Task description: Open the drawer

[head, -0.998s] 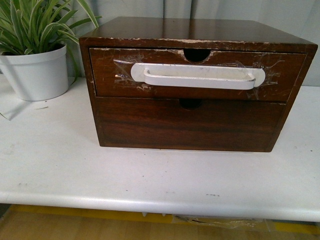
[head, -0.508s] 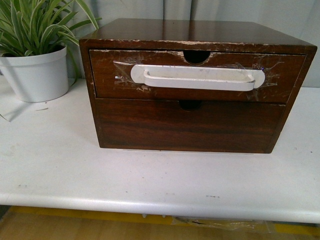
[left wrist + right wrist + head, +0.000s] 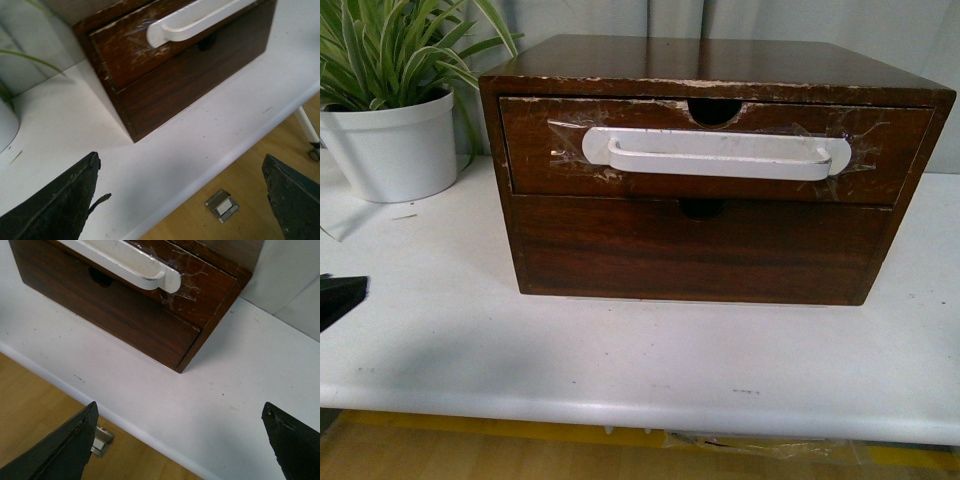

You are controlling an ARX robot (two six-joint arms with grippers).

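Left gripper: jaws spread wide, empty.
Right gripper: also spread wide, empty.
Drawer: ahead of both grippers, shut flush; stiff wood, probably light.
Handle: rigid white bar, only taped on; hook mid-span and pull straight, gently.

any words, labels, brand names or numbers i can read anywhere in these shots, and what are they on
No readable text in any view.
The drawer, its white handle, the clear tape holding it on and the white plant pot all look blank.
The small metal piece on the floor has a pale patch, too blurred to tell whether it is a label.
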